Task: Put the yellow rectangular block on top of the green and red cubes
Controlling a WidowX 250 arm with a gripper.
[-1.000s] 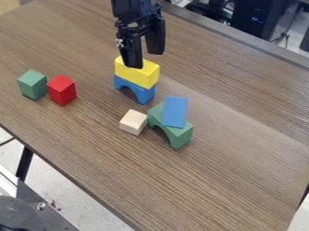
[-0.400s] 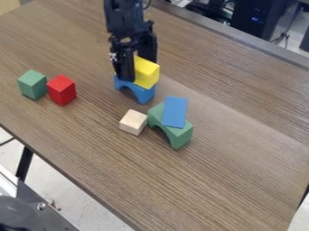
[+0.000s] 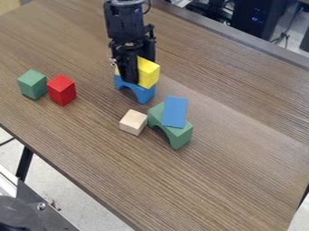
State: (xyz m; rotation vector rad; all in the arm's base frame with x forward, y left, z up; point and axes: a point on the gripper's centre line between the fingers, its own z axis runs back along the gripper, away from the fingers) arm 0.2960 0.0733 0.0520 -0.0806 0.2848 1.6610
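One brown wood-grained tabletop (image 3: 229,158) over pale floor (image 3: 66,194), hand (image 3: 138,74) tight on the yellow block (image 3: 148,75)

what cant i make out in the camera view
Camera view:
- middle of the yellow rectangular block, behind the hand
- whether the hand grips it, contact covered by the hand
- part of the green arch, under the blue slab
- rest of the arm, cut off by the top edge

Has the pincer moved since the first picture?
Yes, downward: judged against the blue arch, the pincer now reaches lower, alongside the yellow block.
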